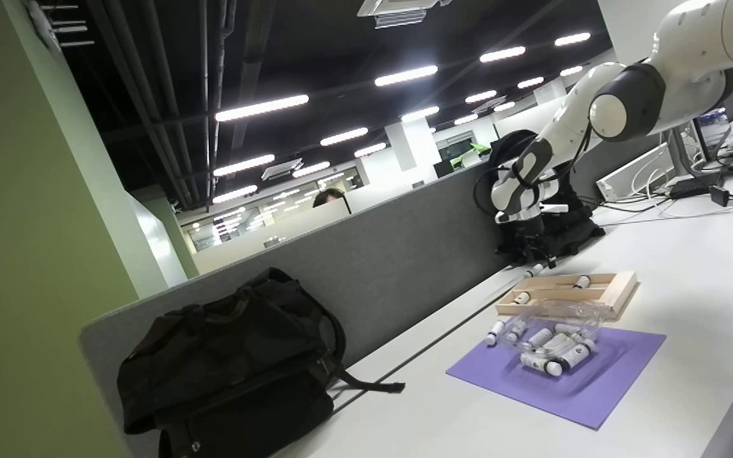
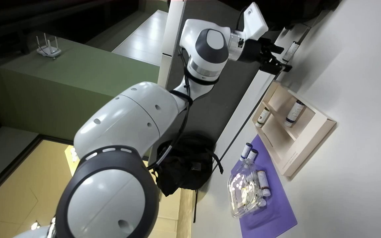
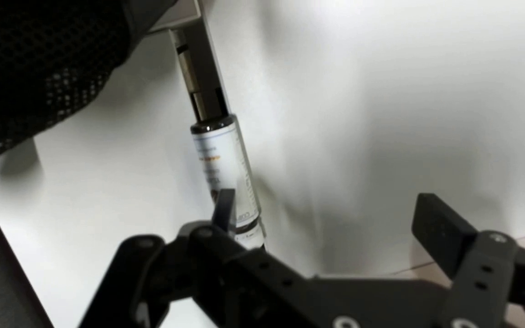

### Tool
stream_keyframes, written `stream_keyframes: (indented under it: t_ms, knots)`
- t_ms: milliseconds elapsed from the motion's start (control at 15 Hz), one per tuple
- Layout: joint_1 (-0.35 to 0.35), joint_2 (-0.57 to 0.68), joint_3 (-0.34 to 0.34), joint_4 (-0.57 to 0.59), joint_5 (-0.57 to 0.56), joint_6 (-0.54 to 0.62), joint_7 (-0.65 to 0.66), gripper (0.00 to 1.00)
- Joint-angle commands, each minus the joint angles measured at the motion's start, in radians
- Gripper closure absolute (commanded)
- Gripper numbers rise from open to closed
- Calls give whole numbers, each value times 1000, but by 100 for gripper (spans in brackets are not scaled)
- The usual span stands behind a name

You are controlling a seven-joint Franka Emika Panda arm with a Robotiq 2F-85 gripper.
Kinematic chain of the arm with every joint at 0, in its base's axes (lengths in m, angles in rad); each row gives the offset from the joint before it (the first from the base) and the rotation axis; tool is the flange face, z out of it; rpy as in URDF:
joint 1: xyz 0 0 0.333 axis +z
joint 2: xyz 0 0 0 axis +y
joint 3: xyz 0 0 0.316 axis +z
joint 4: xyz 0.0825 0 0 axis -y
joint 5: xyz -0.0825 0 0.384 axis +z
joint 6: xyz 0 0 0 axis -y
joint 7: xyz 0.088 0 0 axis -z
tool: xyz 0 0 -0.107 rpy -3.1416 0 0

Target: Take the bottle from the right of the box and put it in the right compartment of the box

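The light-wood box (image 1: pixel 621 296) lies on the white table and shows in both exterior views (image 2: pixel 306 148); a divider (image 2: pixel 279 119) splits it. One white-labelled bottle (image 2: pixel 294 113) lies on one side of the divider and another (image 2: pixel 262 117) on the other. A third white bottle with a dark cap (image 3: pixel 228 173) lies on the table beyond the box, also visible in both exterior views (image 1: pixel 534 270) (image 2: pixel 290 52). My gripper (image 3: pixel 326 205) is open and empty, just above this bottle. In the wrist view its left finger overlaps the bottle's lower part; contact cannot be told.
A purple mat (image 1: pixel 621 356) with several white bottles and a clear plastic container (image 2: pixel 243 188) lies beside the box. A black mesh object (image 3: pixel 43 68) is close to the bottle. A grey partition (image 1: pixel 404 248) runs along the table edge. A black backpack (image 1: pixel 233 362) stands farther off.
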Motion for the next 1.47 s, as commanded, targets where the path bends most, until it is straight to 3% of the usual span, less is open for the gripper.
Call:
stream_keyframes:
  t_ms: [0, 1000, 1400]
  knots:
    - [0, 0, -2, 0, 0, -1, 1, 0]
    - [3, 0, -6, 0, 0, -2, 7, 0]
    - [-8, 38, 26, 34, 14, 66, -46, 0]
